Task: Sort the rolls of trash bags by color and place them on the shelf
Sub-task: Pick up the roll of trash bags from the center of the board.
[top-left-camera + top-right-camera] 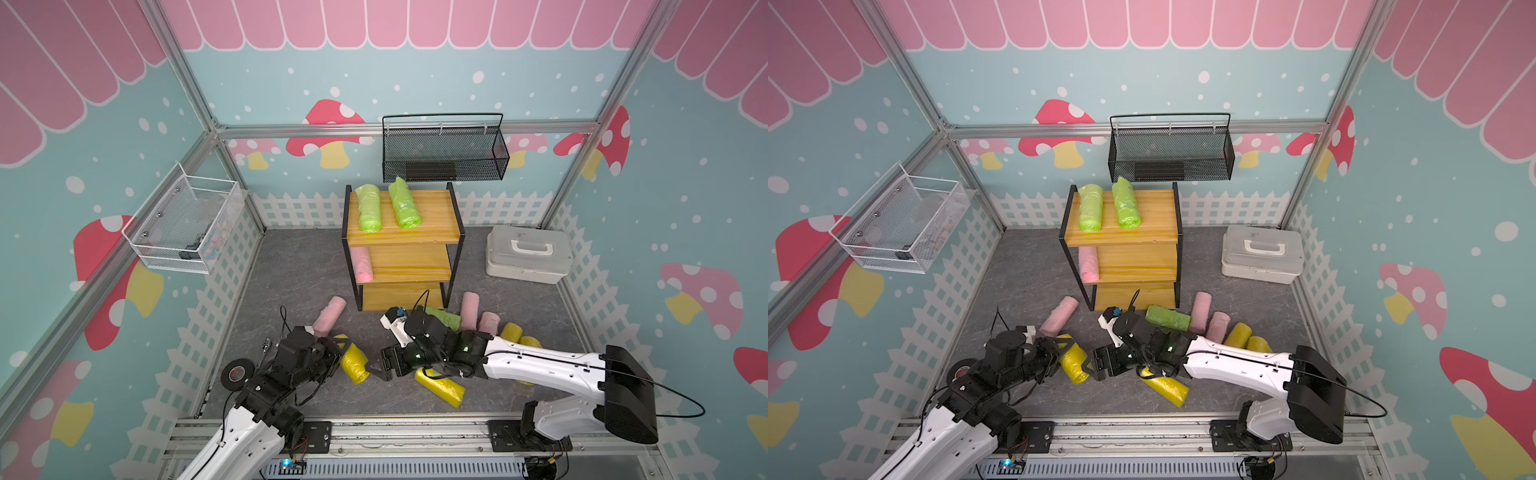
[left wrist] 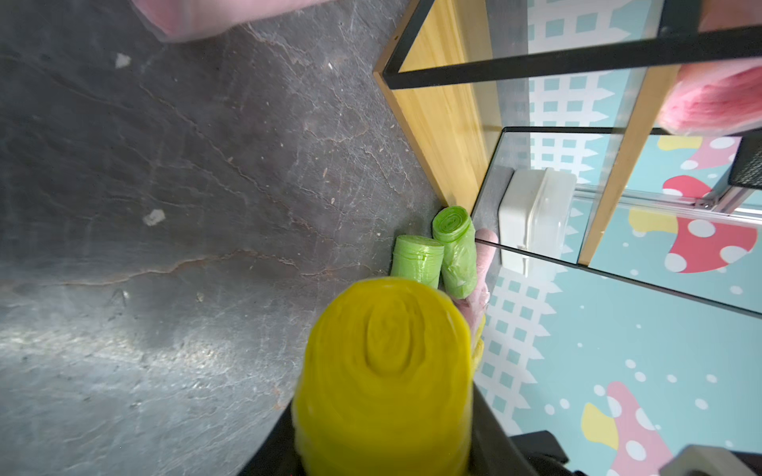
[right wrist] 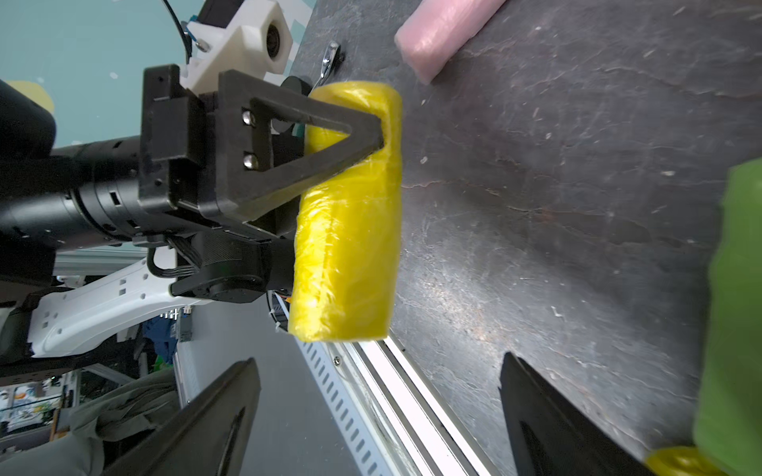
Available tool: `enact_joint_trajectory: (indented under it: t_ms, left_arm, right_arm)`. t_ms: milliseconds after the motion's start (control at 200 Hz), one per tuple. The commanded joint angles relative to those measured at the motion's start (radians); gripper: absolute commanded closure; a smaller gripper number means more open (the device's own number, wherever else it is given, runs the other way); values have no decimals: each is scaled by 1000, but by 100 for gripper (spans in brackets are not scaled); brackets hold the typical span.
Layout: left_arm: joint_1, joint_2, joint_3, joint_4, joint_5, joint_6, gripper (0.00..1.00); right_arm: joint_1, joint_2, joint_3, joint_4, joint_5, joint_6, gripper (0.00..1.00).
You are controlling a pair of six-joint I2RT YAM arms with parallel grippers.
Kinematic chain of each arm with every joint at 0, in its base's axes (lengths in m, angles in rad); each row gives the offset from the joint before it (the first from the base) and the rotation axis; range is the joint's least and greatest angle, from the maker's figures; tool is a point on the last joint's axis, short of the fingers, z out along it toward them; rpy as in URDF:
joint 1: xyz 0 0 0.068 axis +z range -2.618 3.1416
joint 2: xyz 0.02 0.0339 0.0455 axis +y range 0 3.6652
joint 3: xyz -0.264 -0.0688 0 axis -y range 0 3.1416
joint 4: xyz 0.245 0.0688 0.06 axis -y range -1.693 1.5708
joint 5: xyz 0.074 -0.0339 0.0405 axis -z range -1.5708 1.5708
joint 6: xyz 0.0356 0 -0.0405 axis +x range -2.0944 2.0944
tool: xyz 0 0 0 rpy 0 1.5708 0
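Observation:
My left gripper is shut on a yellow roll, held just above the floor; that roll shows at the bottom middle of the left wrist view. My right gripper stands open beside it with nothing between its fingers. The shelf carries two green rolls on its top board and a pink roll on the middle one. On the floor lie a pink roll, a green roll, two pink rolls and yellow rolls.
A black mesh basket hangs on the back wall above the shelf. On the left wall hangs a white wire basket. A white lidded box sits at the back right. A black tape roll lies by the left arm.

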Motion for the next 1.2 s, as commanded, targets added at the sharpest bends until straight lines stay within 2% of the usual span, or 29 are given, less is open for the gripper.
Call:
enact_joint_trajectory:
  t_ms: [0,225,360,445,585,740,906,1051,1086,1196]
  left_arm:
    - [-12,-16,-6,25,5,-74,100]
    - [-23,-26,4,42,1,-98,100]
    - [-29,-34,3,53,-3,-116,100]
    - [-29,-40,5,57,-5,-122,100]
    - [-33,-40,6,63,-3,-134,100]
    - [-34,-38,11,65,-9,-137,100]
    - [-35,-37,8,65,-5,-138,100]
    - [-36,-38,5,66,-5,-136,100]
    - [-35,-38,4,64,-6,-136,89]
    - [-35,-42,12,56,-12,-129,35]
  right_arm:
    - [13,42,32,103,-64,57,5]
    - [26,100,43,143,-77,99,5]
    - [29,120,34,185,-83,126,8]
    - [31,130,24,210,-79,130,12]
    - [30,148,13,253,-79,172,23]
    - [30,174,14,297,-92,194,40]
    - [32,174,-5,314,-73,207,75]
    - [31,173,-18,325,-67,215,98]
    - [32,168,-23,326,-59,217,100]
    - [29,143,-45,321,-30,214,100]
